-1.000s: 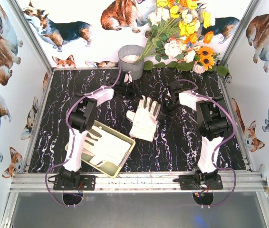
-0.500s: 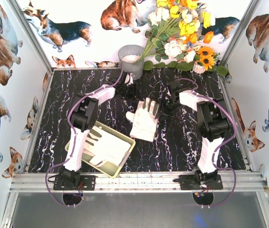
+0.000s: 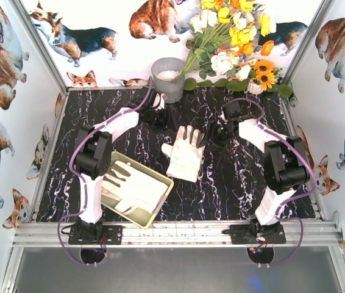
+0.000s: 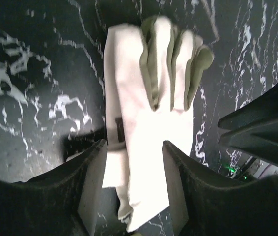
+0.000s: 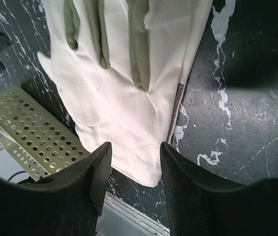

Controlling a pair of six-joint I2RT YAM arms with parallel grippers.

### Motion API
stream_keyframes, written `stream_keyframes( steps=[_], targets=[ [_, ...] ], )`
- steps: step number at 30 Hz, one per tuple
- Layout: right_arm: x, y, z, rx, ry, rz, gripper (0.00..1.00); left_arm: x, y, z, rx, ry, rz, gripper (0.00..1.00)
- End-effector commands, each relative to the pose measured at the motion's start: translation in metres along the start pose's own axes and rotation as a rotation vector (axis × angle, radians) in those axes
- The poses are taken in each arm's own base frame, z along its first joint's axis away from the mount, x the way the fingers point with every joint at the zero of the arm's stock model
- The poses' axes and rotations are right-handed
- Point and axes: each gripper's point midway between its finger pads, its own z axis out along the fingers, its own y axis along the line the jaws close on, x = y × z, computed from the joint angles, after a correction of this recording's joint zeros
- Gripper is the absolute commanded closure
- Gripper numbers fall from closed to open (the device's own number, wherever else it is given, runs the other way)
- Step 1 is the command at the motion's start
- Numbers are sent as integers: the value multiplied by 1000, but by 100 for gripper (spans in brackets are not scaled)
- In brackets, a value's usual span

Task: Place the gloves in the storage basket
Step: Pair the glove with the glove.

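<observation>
Seen from above, swung outward at both elbows over the last second: left gripper and right gripper hanging just beside the fingertips of the loose glove, itself barely shifted on the table, just right of the storage basket already holding other gloves. Reads as repositioning, not a pick. Through the left wrist: partly open, gripping nothing, glove lying beyond. Through the right wrist: likewise parted and empty, glove beyond, perforated basket wall alongside.
</observation>
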Motion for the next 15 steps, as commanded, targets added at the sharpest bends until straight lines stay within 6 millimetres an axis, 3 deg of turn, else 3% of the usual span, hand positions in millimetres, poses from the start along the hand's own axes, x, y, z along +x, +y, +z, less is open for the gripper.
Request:
stream_keyframes(
  steps=[1, 7, 15],
  targets=[
    [2, 12, -2, -66, -14, 23, 54, 34, 4, -9, -39, 94, -14, 58],
    [13, 5, 5, -75, 9, 83, 54, 57, -3, -9, -36, 159, -5, 64],
    [20, -4, 15, -61, 27, 112, 54, 67, 1, -2, -41, 180, -7, 70]
  ],
)
